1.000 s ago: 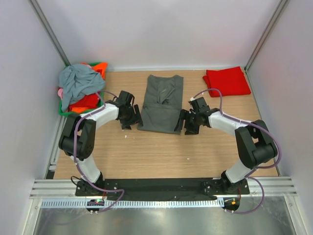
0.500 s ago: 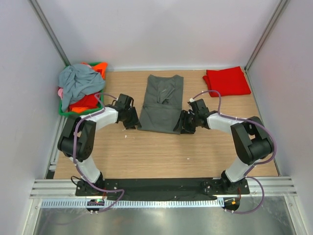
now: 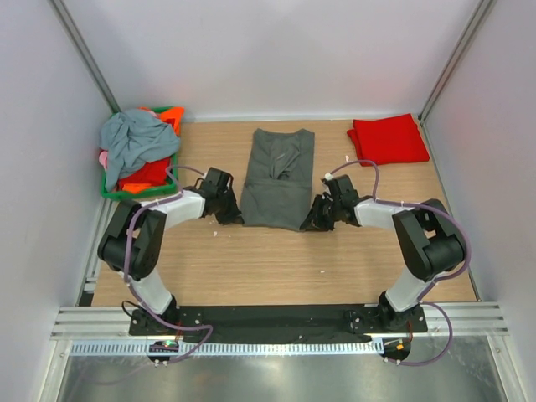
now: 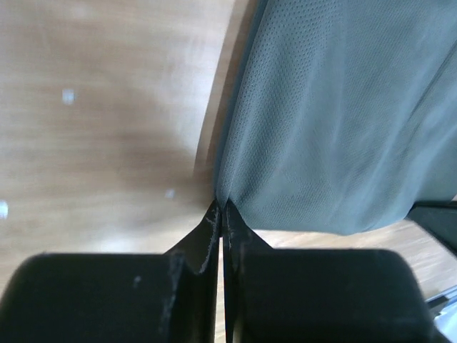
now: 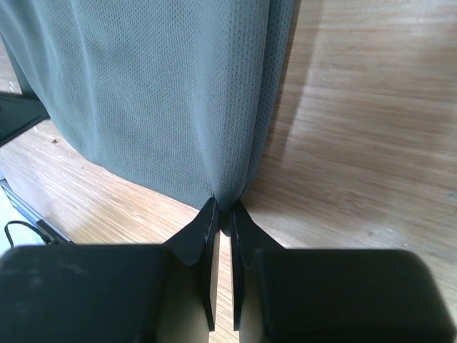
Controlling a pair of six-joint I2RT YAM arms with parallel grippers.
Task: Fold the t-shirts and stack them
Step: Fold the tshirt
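grey shirt (image 3: pixel 276 180) lies flat at centre, sleeves tucked in. left gripper (image 4: pixel 221 211) and right gripper (image 5: pixel 223 211) are each pinched tight on a near hem corner. lift both level, carry hem to collar, edges square. count: one grey, one folded red shirt (image 3: pixel 388 139) far right, heap (image 3: pixel 134 141) of at least three in one basket (image 3: pixel 172 110).

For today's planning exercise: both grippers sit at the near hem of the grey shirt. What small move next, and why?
Probably lift both corners together slightly. The left gripper and right gripper each pinch a near corner of the grey shirt, lying flat as a long strip; raising them starts the fold.
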